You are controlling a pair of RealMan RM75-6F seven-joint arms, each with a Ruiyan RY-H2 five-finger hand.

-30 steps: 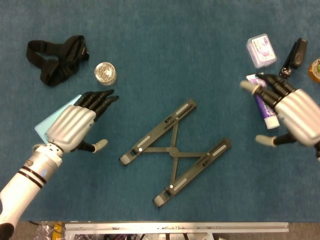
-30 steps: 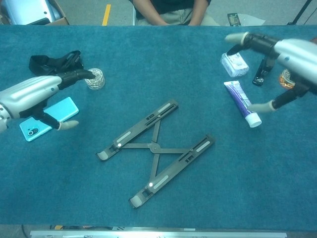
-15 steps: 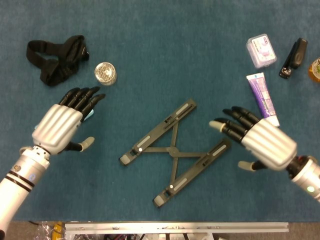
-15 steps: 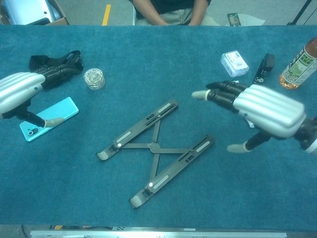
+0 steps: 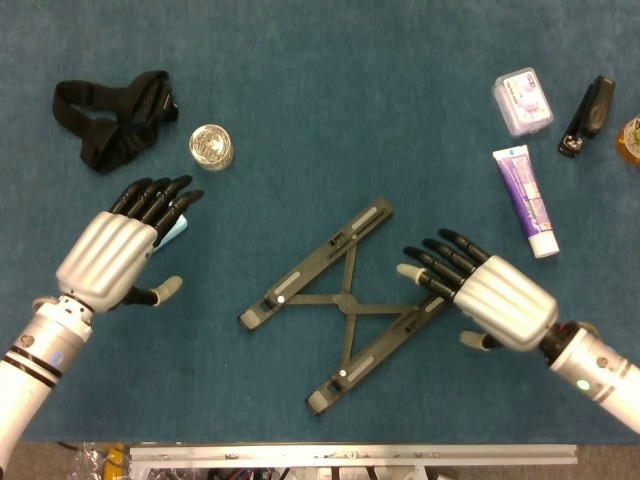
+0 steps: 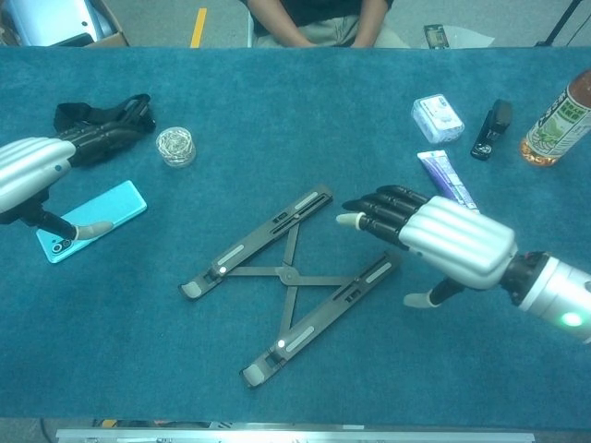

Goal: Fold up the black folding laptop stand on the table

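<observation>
The black folding laptop stand lies spread open in an X shape in the middle of the blue table. My right hand hovers over the far end of the stand's right bar, fingers spread and holding nothing. My left hand is well to the left of the stand, fingers extended and empty, above a light blue phone.
A black strap and a small round glass jar lie at the back left. At the back right are a purple tube, a clear plastic box, a black stapler and a drink bottle.
My right hand has swept from the back right, near the tube, down and left to the stand's right bar. My left hand has drawn back slightly to the left.
</observation>
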